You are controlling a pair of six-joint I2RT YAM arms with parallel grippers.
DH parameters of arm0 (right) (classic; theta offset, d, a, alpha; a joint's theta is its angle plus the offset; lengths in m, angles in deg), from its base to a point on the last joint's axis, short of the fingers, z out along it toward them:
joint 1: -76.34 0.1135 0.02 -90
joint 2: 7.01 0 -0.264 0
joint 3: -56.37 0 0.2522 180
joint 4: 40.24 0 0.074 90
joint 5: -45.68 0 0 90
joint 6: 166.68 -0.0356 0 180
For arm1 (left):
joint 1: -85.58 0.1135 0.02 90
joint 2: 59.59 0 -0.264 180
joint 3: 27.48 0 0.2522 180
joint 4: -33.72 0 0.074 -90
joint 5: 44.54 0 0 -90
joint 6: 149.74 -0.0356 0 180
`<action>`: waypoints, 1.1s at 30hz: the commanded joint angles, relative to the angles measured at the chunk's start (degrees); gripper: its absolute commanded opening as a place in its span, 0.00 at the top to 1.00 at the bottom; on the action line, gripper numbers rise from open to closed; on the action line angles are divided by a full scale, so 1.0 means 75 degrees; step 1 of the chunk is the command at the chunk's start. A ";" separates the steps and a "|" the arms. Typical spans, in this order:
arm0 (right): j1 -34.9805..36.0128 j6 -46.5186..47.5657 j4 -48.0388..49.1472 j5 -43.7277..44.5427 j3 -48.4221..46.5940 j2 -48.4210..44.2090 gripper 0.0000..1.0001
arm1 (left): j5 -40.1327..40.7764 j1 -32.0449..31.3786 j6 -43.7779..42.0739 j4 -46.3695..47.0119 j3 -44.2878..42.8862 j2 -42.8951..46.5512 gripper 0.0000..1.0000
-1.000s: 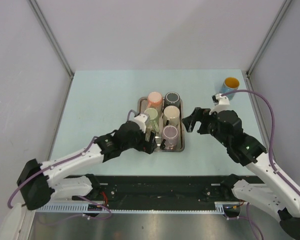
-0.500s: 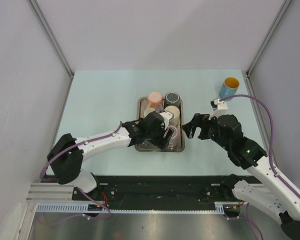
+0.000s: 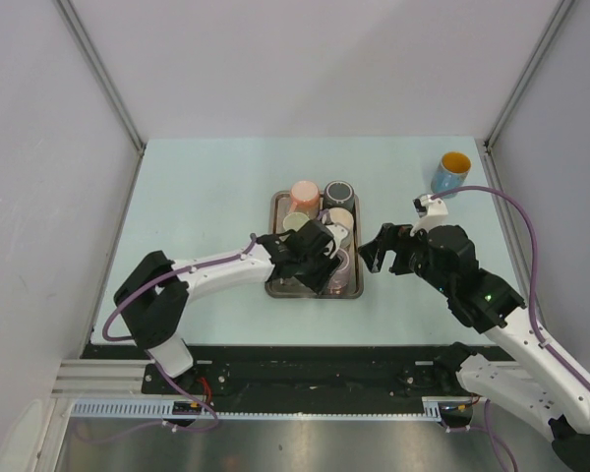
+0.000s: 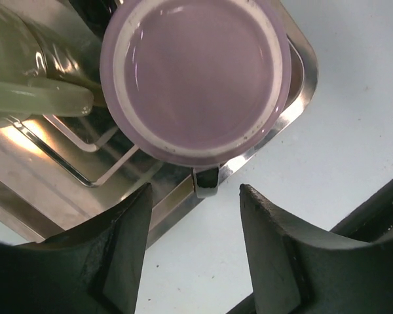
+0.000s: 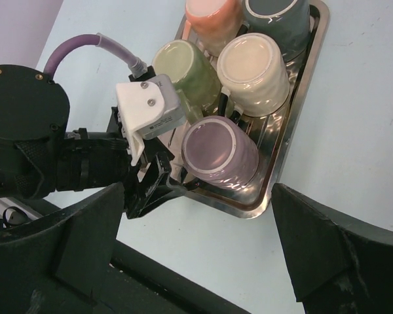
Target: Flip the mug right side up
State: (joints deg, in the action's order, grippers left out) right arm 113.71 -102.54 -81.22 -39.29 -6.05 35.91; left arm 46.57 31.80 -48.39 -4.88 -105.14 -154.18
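Claws both empty, left part open, right wide open: left claw (image 4: 195, 196) frames the handle (image 4: 206, 182) of the upside-down purple mug (image 4: 195, 72) in the tray (image 4: 306, 69); right claw (image 5: 196, 209) hangs just beside it.

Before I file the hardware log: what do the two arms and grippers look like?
Both the left arm and right arm have white links, black joints and a purple cable alongside. The left gripper and right gripper are black.
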 commanded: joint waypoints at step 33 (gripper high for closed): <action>-0.0072 0.0062 -0.0085 -0.0098 -0.0074 0.0055 0.01 | 0.0205 -0.0177 -0.0541 -0.0075 -0.1113 -0.1017 0.55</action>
State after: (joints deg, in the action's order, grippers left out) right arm 113.33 -102.52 -81.70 -39.85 -6.05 36.61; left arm 48.86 30.84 -49.94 -5.93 -111.55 -161.70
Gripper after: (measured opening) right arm 0.991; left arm 0.486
